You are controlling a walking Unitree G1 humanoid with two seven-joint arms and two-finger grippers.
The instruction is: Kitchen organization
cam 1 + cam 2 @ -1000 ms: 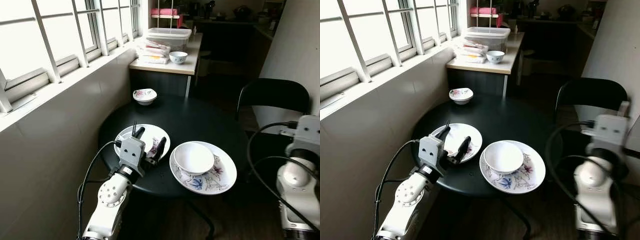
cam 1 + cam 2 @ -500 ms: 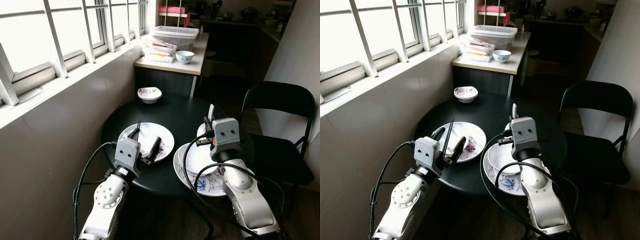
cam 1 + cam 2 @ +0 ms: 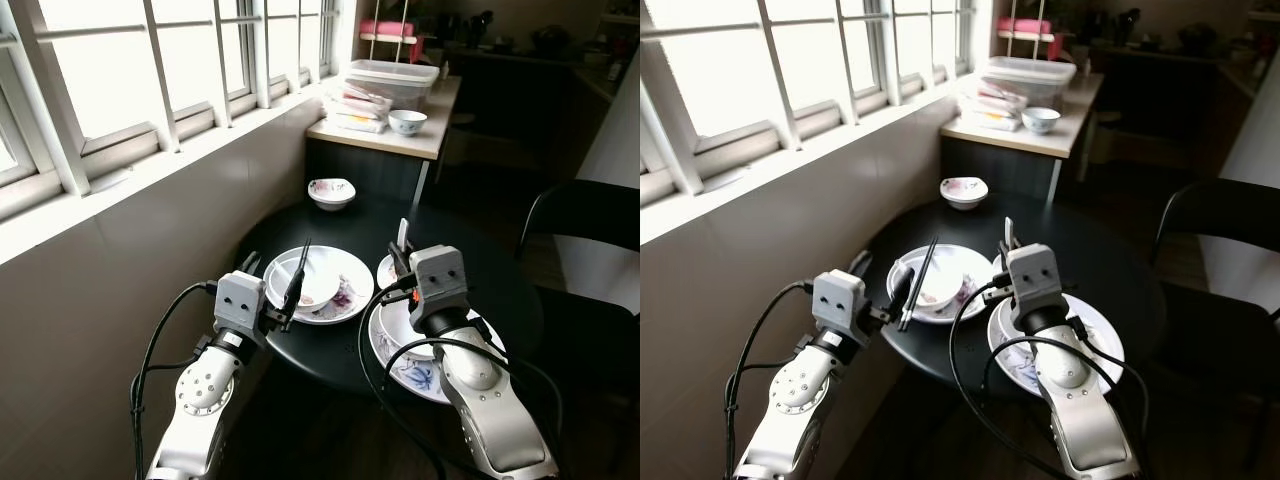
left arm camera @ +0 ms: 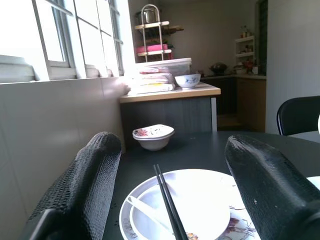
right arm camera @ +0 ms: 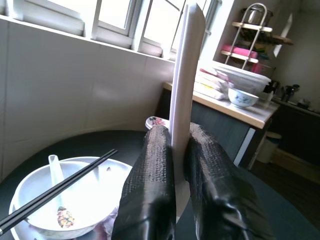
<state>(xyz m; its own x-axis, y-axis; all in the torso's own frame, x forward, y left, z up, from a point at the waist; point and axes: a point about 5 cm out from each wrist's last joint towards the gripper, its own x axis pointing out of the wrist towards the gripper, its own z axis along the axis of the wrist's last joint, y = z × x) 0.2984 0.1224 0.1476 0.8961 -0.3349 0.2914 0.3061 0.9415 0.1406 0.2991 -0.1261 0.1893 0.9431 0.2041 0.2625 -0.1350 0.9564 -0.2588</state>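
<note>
The right gripper (image 5: 172, 165) is pinching a white spoon (image 5: 186, 75) upright between closed fingers, above the floral plate (image 3: 425, 375) on the round black table (image 3: 480, 260). The left gripper (image 4: 170, 200), fingers spread wide and holding nothing, is hovering before a bowl (image 4: 195, 210) with black chopsticks (image 3: 298, 283) lying across it.
</note>
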